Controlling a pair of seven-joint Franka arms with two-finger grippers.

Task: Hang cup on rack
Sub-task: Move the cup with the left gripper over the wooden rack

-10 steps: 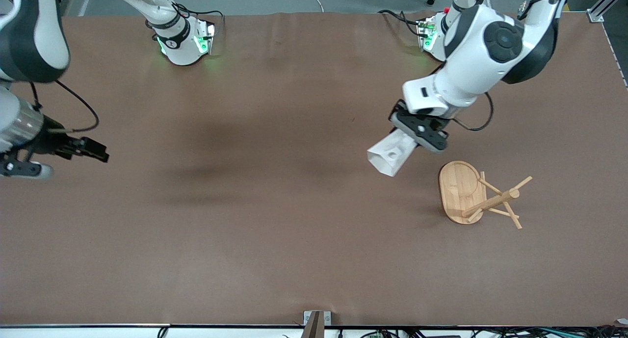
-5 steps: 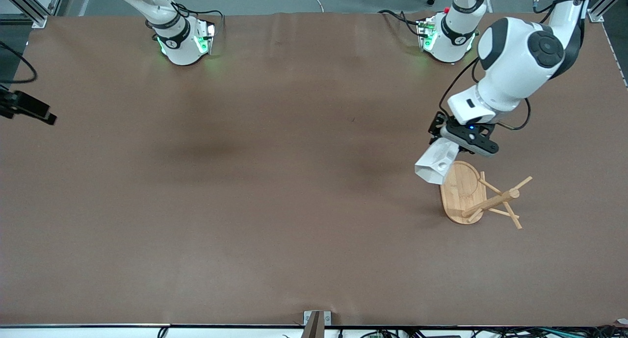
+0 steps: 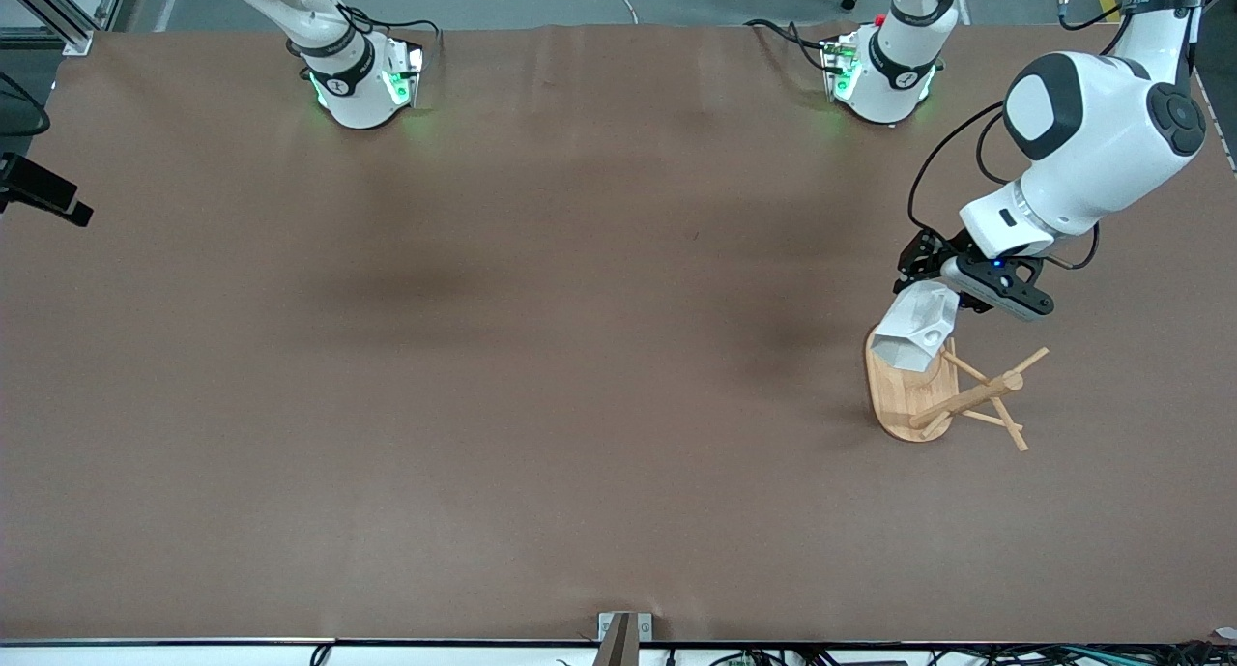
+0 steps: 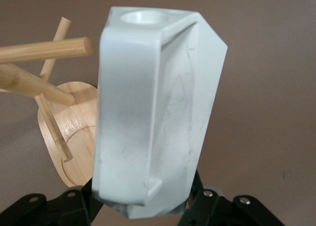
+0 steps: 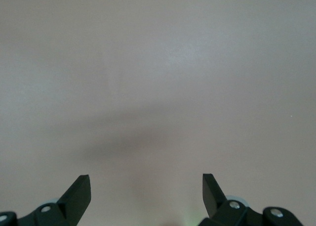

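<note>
My left gripper (image 3: 935,284) is shut on the white faceted cup (image 3: 916,330) and holds it tilted in the air, over the rack's base (image 3: 899,395). The cup's end with the round hole (image 3: 931,337) points away from the gripper. The bamboo rack (image 3: 971,395) stands at the left arm's end of the table, its thin pegs spreading from the post. In the left wrist view the cup (image 4: 158,112) fills the middle between the black fingers (image 4: 74,206), with a peg (image 4: 44,50) and the oval base (image 4: 74,132) beside it. My right gripper (image 5: 146,186) is open over bare surface, holding nothing.
The brown table (image 3: 541,357) stretches wide between the two arm bases (image 3: 362,81) (image 3: 884,76). A black part of the right arm (image 3: 43,197) juts in at the table's edge on the right arm's end. A small metal bracket (image 3: 623,637) sits at the front edge.
My left gripper has carried the cup toward the left arm's end of the table until it hangs over the rack's base. The right arm has pulled back off the table edge.
</note>
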